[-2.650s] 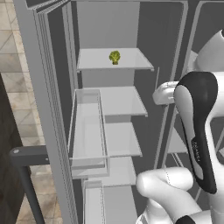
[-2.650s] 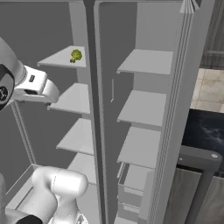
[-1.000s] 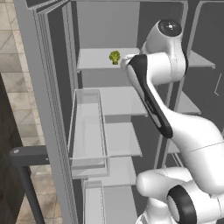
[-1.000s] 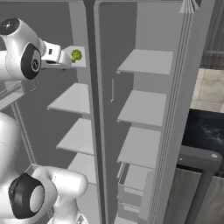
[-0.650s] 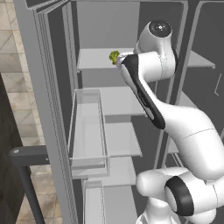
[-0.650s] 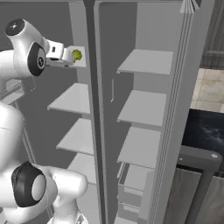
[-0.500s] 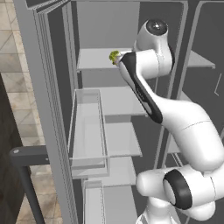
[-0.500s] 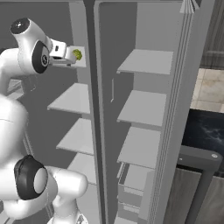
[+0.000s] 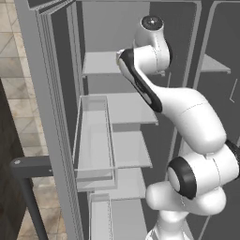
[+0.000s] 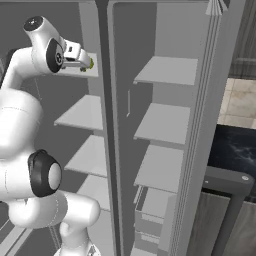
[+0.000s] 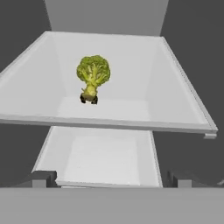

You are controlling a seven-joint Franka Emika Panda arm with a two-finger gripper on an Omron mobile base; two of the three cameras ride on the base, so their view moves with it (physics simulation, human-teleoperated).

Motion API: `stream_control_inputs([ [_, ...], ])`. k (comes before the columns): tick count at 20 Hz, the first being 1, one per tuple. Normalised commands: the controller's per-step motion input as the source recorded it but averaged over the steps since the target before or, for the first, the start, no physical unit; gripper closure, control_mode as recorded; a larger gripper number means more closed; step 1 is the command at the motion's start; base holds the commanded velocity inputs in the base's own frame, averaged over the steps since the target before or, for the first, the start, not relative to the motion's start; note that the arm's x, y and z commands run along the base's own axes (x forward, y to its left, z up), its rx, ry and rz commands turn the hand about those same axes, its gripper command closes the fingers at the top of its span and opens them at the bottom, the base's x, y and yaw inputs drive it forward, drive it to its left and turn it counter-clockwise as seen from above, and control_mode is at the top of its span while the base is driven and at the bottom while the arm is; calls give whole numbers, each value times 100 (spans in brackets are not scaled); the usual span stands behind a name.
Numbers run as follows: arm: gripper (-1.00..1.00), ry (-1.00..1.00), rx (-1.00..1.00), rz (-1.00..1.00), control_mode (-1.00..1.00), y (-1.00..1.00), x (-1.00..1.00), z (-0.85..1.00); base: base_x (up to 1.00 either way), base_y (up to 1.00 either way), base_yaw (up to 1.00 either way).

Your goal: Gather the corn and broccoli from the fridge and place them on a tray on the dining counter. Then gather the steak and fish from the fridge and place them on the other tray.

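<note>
Hovering gripper [image 11: 109, 179] spread wide — before broccoli [image 11: 92, 75], upright on fridge [image 10: 200, 125] top shelf [image 11: 131, 100].

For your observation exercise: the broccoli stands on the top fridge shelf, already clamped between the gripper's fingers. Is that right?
Not quite. The broccoli does stand on the top shelf of the fridge, but the hand view shows it apart from the gripper, whose fingertips are spread wide and short of it.
</note>
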Motion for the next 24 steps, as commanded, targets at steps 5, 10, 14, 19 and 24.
stream_control_inputs([
  [5, -100, 0, 0, -5, -100, 1, 57, -4, 0, 0, 0],
  [10, -100, 3, 0, 0, -100, 0, 15, -1, 0, 0, 0],
  [14, -100, 0, 0, 0, -100, 0, 3, 0, 0, 0, 0],
  [19, -100, 2, 0, 0, -100, 0, 3, -9, 0, 0, 0],
  [24, -100, 0, 0, 0, -100, 0, 1, -11, 0, 0, 0],
])
